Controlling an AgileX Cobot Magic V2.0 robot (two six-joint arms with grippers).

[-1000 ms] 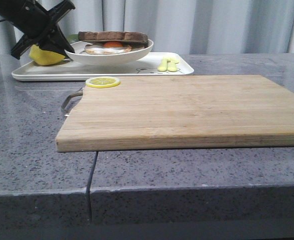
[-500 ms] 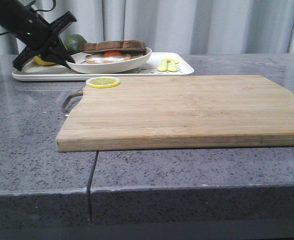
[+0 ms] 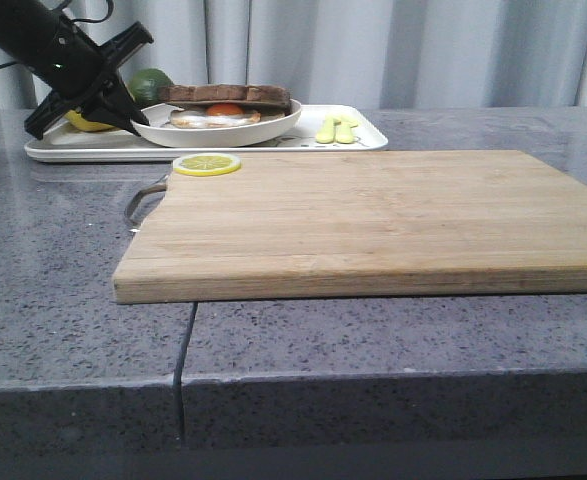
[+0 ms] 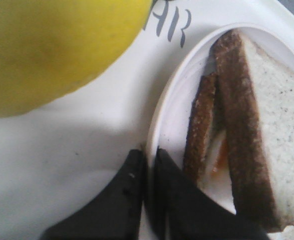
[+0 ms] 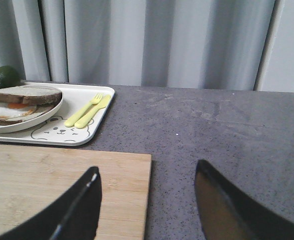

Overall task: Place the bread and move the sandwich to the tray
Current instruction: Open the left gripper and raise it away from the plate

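Tray [image 3: 358,140]: white, low-rimmed, on the grey counter [image 3: 63,290] just behind the far edge of the cutting board [image 3: 373,215]; bear drawing visible in the right wrist view.
Sandwich [image 3: 223,108]: on its round white plate, sitting on the tray, left of tray centre. Egg and orange yolk show between the slices.
Bread [image 4: 274,125]: top slice of the stack, pale face up, dark crust.
Left gripper [image 4: 148,165]: at the plate's left rim; fingers pinched almost together with the rim between them.
Right gripper [image 5: 147,200]: jaws spread wide, nothing between them, above the board's near right corner, well apart from the tray.
Lemon [image 4: 51,50]: whole, on the tray's left end, beside the plate.
Lime [image 3: 151,82]: behind the lemon.
Lemon slice [image 3: 206,164]: on the board's far left corner, just in front of the tray.
Fork and knife [image 5: 88,111]: yellow-green, on the tray's right end.
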